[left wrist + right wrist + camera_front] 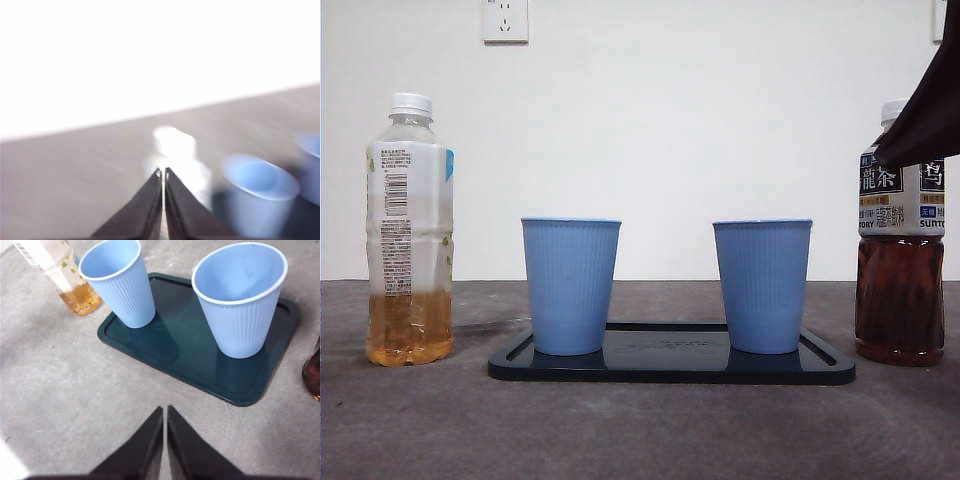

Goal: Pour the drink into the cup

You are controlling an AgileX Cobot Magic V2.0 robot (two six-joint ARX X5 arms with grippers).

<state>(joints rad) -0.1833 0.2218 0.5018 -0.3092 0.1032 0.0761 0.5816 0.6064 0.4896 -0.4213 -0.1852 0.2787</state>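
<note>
Bottles are standing at 9 and 3 o'clock of the tray [670, 372]: the pale-tea bottle [410, 230] and the dark-tea bottle [900, 250]. Two blue cups [570, 285] [761, 285] are sitting upright on the tray. Left pincer [162, 172] and right pincer [165, 410] are hovering, jaws pressed together, holding nothing.

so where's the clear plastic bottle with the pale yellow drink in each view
Front view: the clear plastic bottle of pale yellow drink stands far left, off the dark tray.
Left wrist view: blurred, just beyond the left gripper.
Right wrist view: upper-left corner.
Shared landmark: the nearest blue ribbed cup beside it.
</note>
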